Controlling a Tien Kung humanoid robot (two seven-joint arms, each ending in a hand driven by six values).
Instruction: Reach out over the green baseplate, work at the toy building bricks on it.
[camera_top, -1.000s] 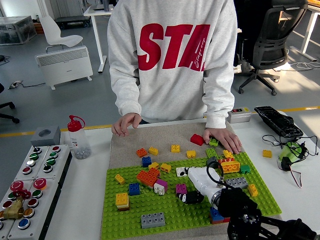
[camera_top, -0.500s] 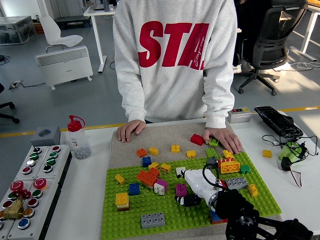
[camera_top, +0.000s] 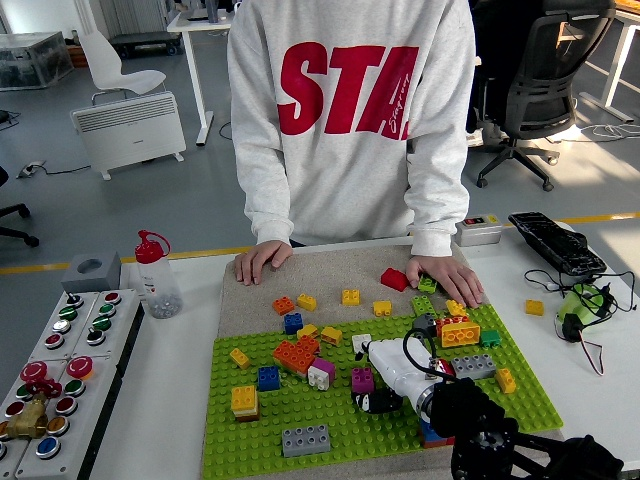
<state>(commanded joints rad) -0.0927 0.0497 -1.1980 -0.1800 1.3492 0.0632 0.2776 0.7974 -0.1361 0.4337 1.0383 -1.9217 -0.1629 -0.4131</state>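
on your left sits a button panel (camera_top: 62, 370) beside a red-capped bottle (camera_top: 156, 276). a person in a grey sweatshirt (camera_top: 350, 120) rests both hands on the beige mat (camera_top: 330, 272), a black keyboard (camera_top: 555, 242) off right

Glossy plastic bricks (camera_top: 295, 354) sit on the studded plastic green baseplate (camera_top: 330, 420), over a rough, matt beige mat (camera_top: 320, 275), beside the right hand (camera_top: 385, 375) in smooth white plastic.

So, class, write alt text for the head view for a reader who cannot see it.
The robot's right hand reaches over a green baseplate scattered with toy bricks on a white table. A person in a grey sweatshirt stands opposite, both hands resting on the beige mat.
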